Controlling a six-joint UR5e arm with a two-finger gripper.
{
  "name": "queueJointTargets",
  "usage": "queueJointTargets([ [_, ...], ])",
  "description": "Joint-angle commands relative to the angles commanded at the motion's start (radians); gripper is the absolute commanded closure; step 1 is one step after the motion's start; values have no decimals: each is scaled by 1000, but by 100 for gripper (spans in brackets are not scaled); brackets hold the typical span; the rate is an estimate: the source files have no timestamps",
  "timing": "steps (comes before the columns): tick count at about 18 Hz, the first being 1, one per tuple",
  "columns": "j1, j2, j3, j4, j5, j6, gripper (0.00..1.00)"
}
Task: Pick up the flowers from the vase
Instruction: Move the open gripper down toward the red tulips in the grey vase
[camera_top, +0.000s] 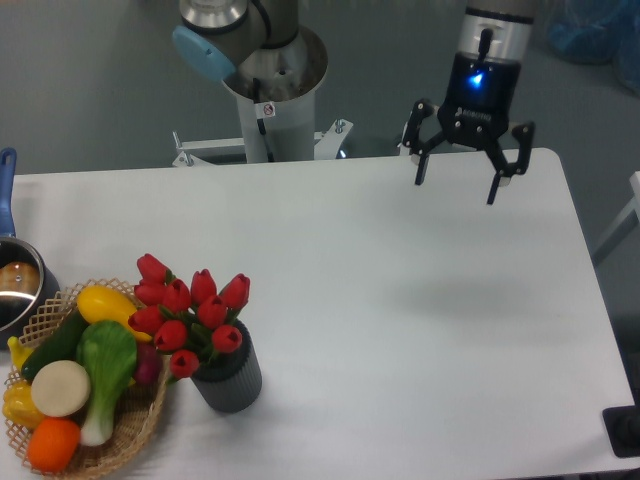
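The flowers (190, 315) stand in the vase (228, 376) near the counter's (420, 330) front-left corner, at about eight o'clock from its middle. The red buds lean toward ten o'clock, out over the vase's rim. They look light and soft, probably artificial, though the view is too coarse to be sure. The heads would likely crush or splay under a squeeze, so the better hold seems to be lower, across the bunched stems and leaves just above the vase mouth, followed by a straight lift so the vase does not tip or come along. A wicker basket (120, 440) of vegetables touches or nearly touches the vase at nine o'clock, leaving little room on that side. The hand (460, 180) hovers well apart at the far-right edge, at two o'clock from the flowers, fingers spread wide and holding nothing.
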Motion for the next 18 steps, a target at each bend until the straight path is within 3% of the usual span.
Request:
queueJointTargets([
  [4,-63,-43,2,34,-11,-5,0],
  [8,-105,-121,-9,150,-159,-2,0],
  [18,-180,-246,-14,157,-348,199,0],
])
